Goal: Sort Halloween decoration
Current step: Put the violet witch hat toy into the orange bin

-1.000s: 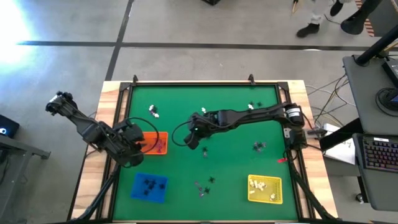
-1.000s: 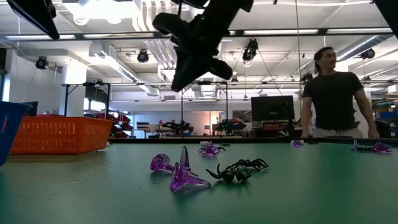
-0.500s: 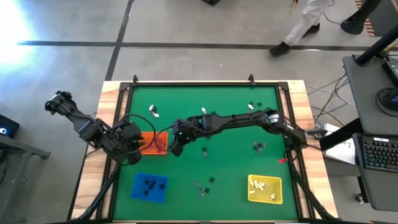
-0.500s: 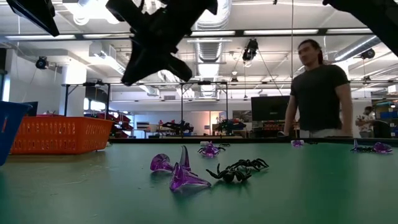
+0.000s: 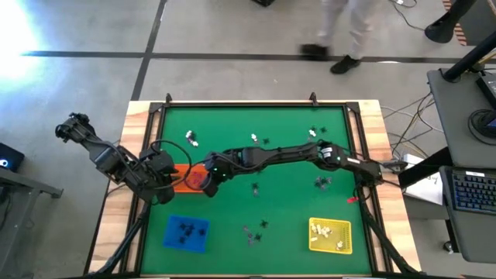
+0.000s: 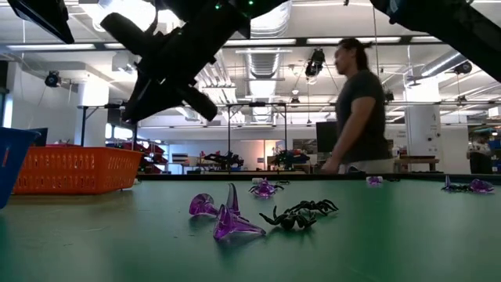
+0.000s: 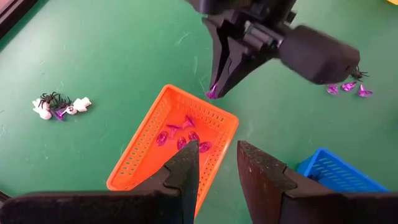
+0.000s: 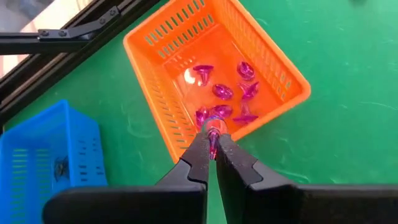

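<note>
The left claw (image 5: 163, 183) hangs over the surface's left edge beside the orange tray (image 5: 188, 177), fingers (image 7: 186, 163) parted with a clear gap between them and nothing in it; this arm looks to be waiting. Toward the near edge of the green surface (image 5: 287, 198) sits a blue tray (image 5: 186, 232) already carrying black trinkets (image 5: 184, 229).

At the orange tray the work is in hand: the right claw (image 5: 208, 183), stretched across from the far side, hovers above the tray's rim with its tips pressed together on a small pinkish-purple trinket (image 8: 212, 130). Below it, a scatter of matching purple pieces (image 8: 224, 92) already lies on the tray floor. By the look of it, this is the delivery step of a colour sort, purple to orange, and the next move calls only for the tips to part while squarely over the tray, so the piece drops inside rather than on the rim.

Further right, plenty remains loose: a mixed white, black and purple cluster (image 5: 190, 139) near the far edge, purple cones and a black spider (image 6: 301, 214) mid-surface, more strays (image 5: 322, 183) by the right side. White pieces fill the yellow tray (image 5: 330, 236) at the near right. A person (image 6: 356, 110) walks past beyond the surface.
</note>
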